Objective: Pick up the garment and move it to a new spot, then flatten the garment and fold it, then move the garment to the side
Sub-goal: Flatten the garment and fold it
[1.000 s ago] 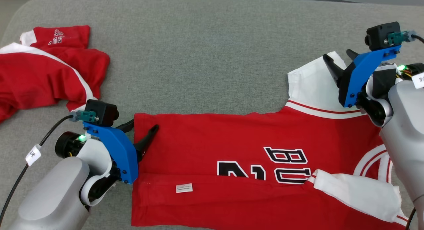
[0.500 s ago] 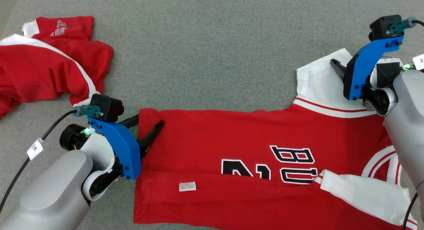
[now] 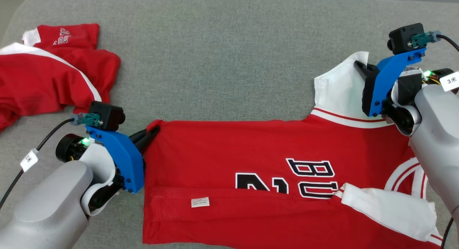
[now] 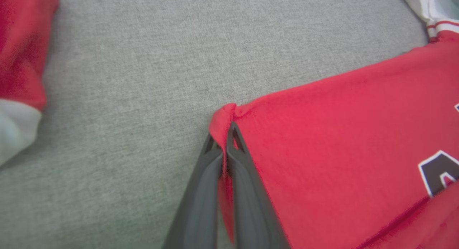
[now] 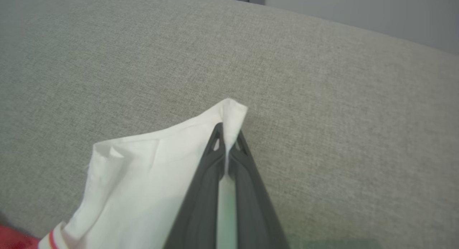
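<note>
Left claw (image 3: 153,130) pinched tight on red hem corner of shirt (image 3: 251,148). Right claw (image 3: 358,65) clamped on tip of white sleeve (image 3: 339,89). Shirt spread flat on grey counter (image 3: 222,55) between claws. Second shirt (image 3: 43,80) crumpled beyond left claw, apart.

- A red jersey (image 3: 251,148) with white sleeves and black lettering is laid flat, sideways, on the grey table (image 3: 222,62).
- Its near edge is folded over, and a white label (image 3: 200,202) is shown there.

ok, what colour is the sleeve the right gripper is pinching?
The sleeve is white; clearest in the right wrist view.
</note>
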